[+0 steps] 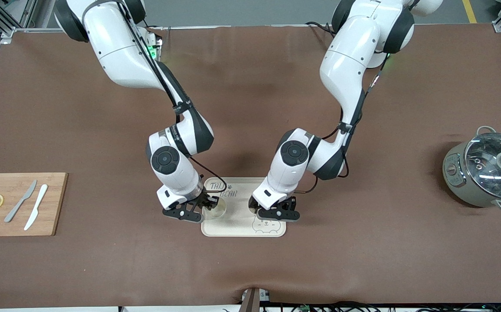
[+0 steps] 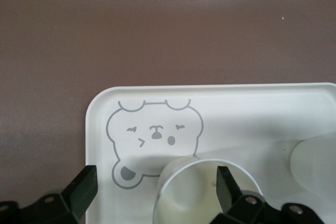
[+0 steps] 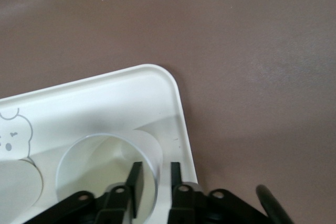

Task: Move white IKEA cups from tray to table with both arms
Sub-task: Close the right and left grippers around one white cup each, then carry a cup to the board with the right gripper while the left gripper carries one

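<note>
Both cups were on the tray; nothing had reached your desk.
Right gripper was closing on one cup's wall; left gripper, fingers apart, straddled the other cup.

- Even, bright overhead light; soft shadows pool on the matte brown table cover under both arms.
- White glare streaks the grey pot's glass lid.
- Near the cream bear-printed tray, black fingertips look slightly soft.
</note>
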`<move>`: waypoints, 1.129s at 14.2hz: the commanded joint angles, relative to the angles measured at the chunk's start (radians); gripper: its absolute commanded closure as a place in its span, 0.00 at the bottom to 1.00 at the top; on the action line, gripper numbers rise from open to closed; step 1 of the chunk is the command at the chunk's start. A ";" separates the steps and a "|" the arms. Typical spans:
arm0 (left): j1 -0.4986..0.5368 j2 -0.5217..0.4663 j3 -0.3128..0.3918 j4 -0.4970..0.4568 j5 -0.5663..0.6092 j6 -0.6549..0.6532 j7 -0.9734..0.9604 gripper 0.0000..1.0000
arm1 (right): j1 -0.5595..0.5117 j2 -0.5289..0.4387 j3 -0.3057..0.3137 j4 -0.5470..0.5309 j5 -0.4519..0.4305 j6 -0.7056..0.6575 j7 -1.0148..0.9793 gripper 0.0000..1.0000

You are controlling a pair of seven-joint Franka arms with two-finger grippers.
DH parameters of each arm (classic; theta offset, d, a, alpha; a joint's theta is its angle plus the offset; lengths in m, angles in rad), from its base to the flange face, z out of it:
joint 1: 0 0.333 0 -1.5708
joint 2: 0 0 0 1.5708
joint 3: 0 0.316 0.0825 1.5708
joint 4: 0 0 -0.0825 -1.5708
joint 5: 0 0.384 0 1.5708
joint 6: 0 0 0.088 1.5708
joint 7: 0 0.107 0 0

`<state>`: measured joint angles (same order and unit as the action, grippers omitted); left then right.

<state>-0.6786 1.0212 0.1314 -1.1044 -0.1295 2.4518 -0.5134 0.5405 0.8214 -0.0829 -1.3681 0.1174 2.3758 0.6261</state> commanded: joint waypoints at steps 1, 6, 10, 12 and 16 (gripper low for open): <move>-0.013 0.004 0.011 0.003 -0.006 0.007 -0.039 1.00 | 0.015 0.013 -0.009 0.027 0.007 -0.006 0.006 1.00; -0.015 0.005 0.011 0.003 -0.002 0.007 -0.056 1.00 | -0.022 -0.024 -0.017 0.040 0.007 -0.059 -0.002 1.00; -0.010 -0.024 0.010 0.000 -0.002 -0.011 -0.057 1.00 | -0.114 -0.025 -0.018 0.130 0.007 -0.191 -0.130 1.00; -0.003 -0.056 0.011 -0.018 -0.001 -0.054 -0.056 1.00 | -0.167 -0.025 -0.018 0.161 0.007 -0.225 -0.228 1.00; 0.025 -0.256 0.011 -0.208 -0.001 -0.143 -0.024 1.00 | -0.295 -0.039 -0.014 0.161 0.015 -0.228 -0.474 1.00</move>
<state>-0.6599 0.9353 0.1385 -1.1274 -0.1295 2.3544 -0.5517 0.3054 0.8012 -0.1168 -1.2067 0.1175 2.1676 0.2571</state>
